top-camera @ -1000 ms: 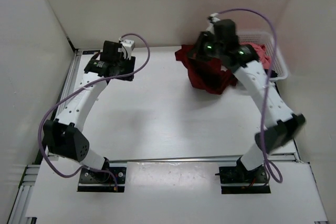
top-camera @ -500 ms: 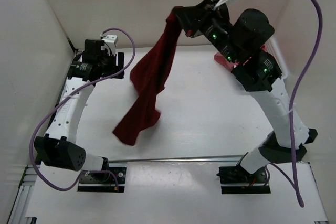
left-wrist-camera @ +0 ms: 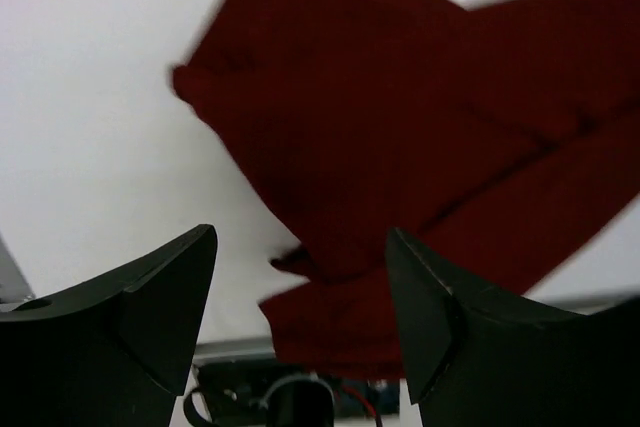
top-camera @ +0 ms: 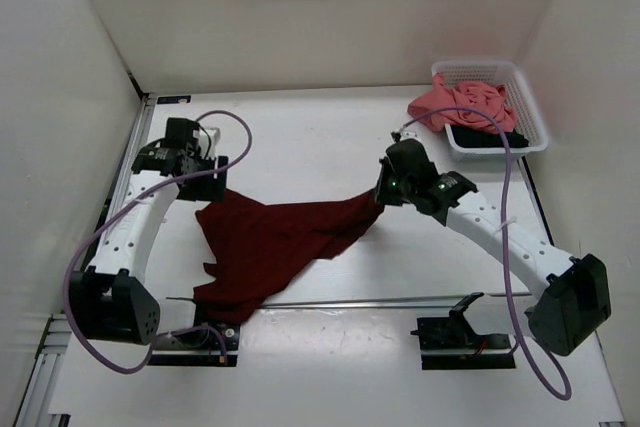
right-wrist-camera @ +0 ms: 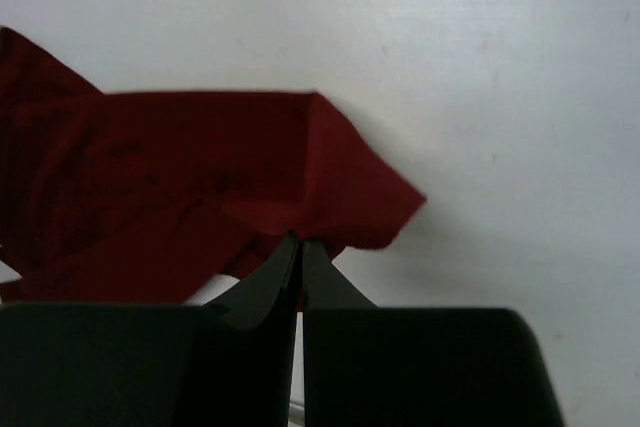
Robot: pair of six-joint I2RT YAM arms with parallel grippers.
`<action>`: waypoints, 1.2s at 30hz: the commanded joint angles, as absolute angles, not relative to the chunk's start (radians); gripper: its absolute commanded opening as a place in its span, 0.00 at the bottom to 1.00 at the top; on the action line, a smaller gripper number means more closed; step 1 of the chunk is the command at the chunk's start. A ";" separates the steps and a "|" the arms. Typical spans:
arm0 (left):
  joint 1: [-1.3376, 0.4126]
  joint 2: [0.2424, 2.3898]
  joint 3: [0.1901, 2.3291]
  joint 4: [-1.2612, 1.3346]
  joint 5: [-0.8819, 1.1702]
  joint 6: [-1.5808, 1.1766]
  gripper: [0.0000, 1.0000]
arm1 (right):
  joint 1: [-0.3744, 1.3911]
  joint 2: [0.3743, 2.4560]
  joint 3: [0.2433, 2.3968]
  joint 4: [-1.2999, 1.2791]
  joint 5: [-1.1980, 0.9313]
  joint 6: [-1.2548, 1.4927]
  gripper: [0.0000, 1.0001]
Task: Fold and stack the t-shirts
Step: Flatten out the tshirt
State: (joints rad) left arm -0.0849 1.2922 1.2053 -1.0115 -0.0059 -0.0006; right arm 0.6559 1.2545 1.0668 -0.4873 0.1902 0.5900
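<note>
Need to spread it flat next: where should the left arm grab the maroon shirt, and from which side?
On the shirt, probably the left corner, from straight above: it lies flat on the table near the open left fingers, opposite the corner the right gripper pinches.

Boxed in on three sides by plain matte white: a left wall (top-camera: 60, 97), a far wall (top-camera: 300, 7) and a right wall (top-camera: 595, 57), all bare. Floored with a white table (top-camera: 320, 137), edged along the left by a slotted silver metal rail (top-camera: 136, 132), crossed at the near side by a thin metal bar (top-camera: 340, 301), and fronted nearer still by a white board (top-camera: 330, 372). Lit softly and evenly, with only faint grey shadows on the white.
</note>
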 commanded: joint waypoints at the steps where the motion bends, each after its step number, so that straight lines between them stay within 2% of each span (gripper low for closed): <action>1: -0.172 1.233 1.207 -1.179 0.109 0.000 0.79 | 0.649 1.203 1.005 -0.434 0.162 0.670 0.00; 5: -0.329 1.210 1.048 -1.227 0.020 0.000 0.78 | 0.550 1.203 0.968 -0.434 0.189 0.670 0.00; 11: -0.373 1.197 0.844 -1.197 -0.074 0.000 0.78 | 0.433 1.158 0.977 -0.456 0.209 0.640 0.00; 13: -0.373 1.207 0.804 -1.091 -0.074 0.000 0.82 | 0.388 1.146 0.968 -0.456 0.177 0.631 0.00; 18: -0.384 1.273 0.879 -0.832 -0.112 0.000 0.83 | 0.379 1.146 0.946 -0.456 0.118 0.620 0.00; 20: -0.371 1.313 0.929 -0.787 -0.088 0.000 0.81 | 0.379 1.146 0.924 -0.456 0.109 0.620 0.00; 23: -0.360 1.388 0.982 -0.764 -0.104 0.000 0.78 | 0.379 1.125 0.894 -0.456 0.109 0.620 0.00; 25: -0.374 1.504 1.014 -0.750 -0.213 0.000 0.73 | 0.379 1.124 0.882 -0.456 0.109 0.620 0.00; 27: -0.385 1.557 1.014 -0.761 -0.221 0.000 0.70 | 0.379 1.124 0.873 -0.446 0.109 0.620 0.00; 33: -0.394 1.699 1.037 -0.723 -0.239 0.000 0.68 | 0.379 1.161 0.873 -0.446 0.118 0.620 0.00; 36: -0.358 1.819 1.165 -0.689 -0.278 0.000 0.67 | 0.370 1.202 0.897 -0.446 0.118 0.609 0.00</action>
